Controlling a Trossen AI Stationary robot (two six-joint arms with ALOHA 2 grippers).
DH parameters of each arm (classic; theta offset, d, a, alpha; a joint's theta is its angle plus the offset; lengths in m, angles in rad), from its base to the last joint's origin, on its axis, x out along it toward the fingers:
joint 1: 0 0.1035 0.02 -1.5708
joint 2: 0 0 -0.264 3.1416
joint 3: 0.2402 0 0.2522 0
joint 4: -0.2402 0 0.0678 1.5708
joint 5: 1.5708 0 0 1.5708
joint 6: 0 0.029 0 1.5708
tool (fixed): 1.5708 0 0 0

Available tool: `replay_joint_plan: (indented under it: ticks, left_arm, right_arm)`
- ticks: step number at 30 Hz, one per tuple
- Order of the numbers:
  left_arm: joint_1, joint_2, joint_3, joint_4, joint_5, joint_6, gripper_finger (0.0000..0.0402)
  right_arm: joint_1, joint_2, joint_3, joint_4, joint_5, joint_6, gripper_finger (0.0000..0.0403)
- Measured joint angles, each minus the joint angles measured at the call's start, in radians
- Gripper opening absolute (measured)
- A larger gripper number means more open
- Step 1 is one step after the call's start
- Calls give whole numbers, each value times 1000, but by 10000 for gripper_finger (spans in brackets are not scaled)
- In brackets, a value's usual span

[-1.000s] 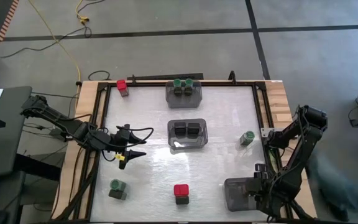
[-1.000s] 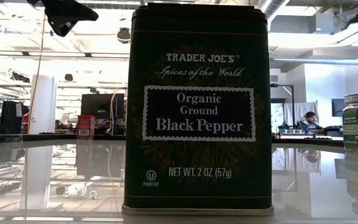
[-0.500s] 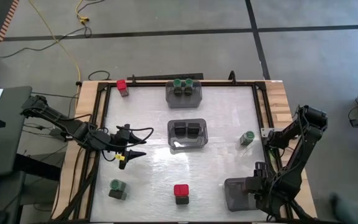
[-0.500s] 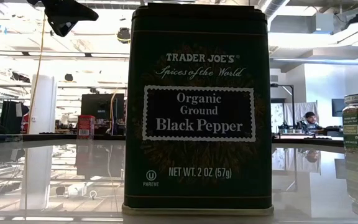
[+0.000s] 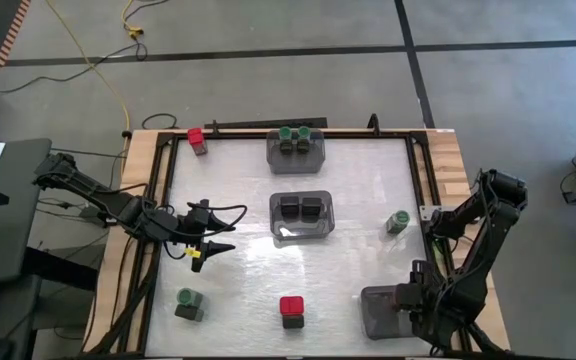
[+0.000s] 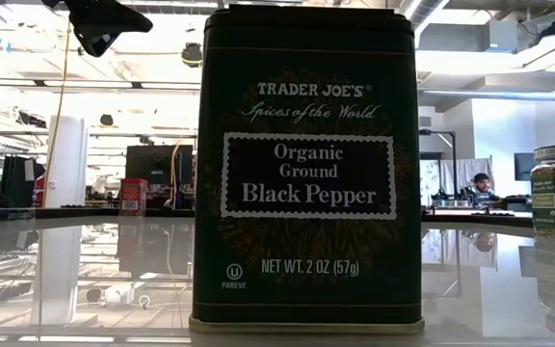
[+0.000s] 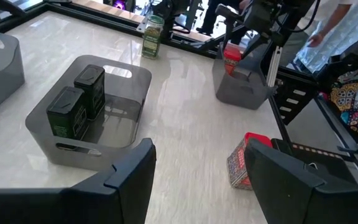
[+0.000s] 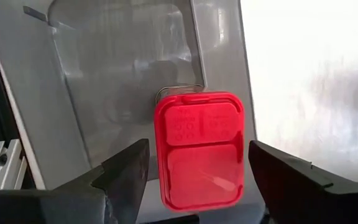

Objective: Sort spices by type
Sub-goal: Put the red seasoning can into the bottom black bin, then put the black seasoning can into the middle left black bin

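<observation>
Red-capped jar sits untouched between the right end effector's parted fingers.

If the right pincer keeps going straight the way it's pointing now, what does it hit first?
The red-capped jar, which sits directly ahead between the open fingers of the right pincer, inside the grey bin at the table's near right corner. Beyond the jar would be the bin's floor, though depth is hard to judge here.
</observation>
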Motion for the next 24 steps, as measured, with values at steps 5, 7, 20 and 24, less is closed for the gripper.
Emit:
replay_joint_plan:
  ticks: [5, 7, 20, 24]
  left_arm:
    - [0, 0, 0, 0, 0, 2, 233]
    - [0, 0, 0, 0, 0, 2, 233]
    - [0, 0, 0, 0, 0, 2, 233]
    - [0, 0, 0, 0, 0, 11, 233]
  right_arm:
    - [0, 0, 50, -56, 0, 0, 303]
    - [0, 0, 72, -76, 0, 0, 303]
    - [-20, 0, 148, -174, 154, 162, 303]
    - [-59, 0, 148, -172, 157, 230, 303]
